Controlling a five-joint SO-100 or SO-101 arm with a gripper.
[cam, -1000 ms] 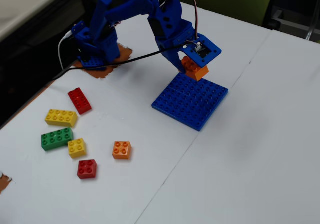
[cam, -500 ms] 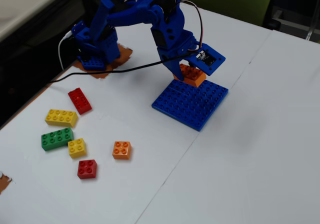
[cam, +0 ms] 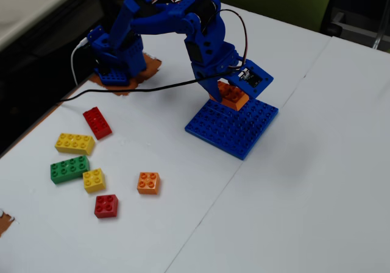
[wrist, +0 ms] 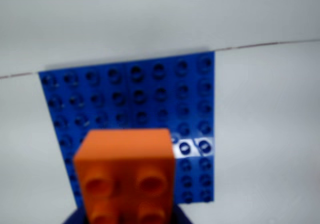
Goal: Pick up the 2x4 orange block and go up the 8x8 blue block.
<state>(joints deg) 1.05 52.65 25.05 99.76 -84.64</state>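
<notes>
My gripper (wrist: 125, 215) is shut on the 2x4 orange block (wrist: 125, 169). The block fills the bottom centre of the wrist view, studs facing the camera, with dark blue fingers (wrist: 75, 219) at its sides. The 8x8 blue block (wrist: 145, 99) lies flat on the white table beneath and beyond it. In the fixed view the gripper (cam: 230, 92) holds the orange block (cam: 231, 96) tilted, low over the far left edge of the blue plate (cam: 237, 130). I cannot tell whether the block touches the plate.
Loose bricks lie at the left of the fixed view: a red 2x4 (cam: 97, 122), a yellow 2x4 (cam: 74, 143), a green 2x4 (cam: 69, 169), a yellow 2x2 (cam: 94, 180), an orange 2x2 (cam: 148, 183) and a red 2x2 (cam: 106, 206). The arm's base (cam: 113, 60) stands at the back left.
</notes>
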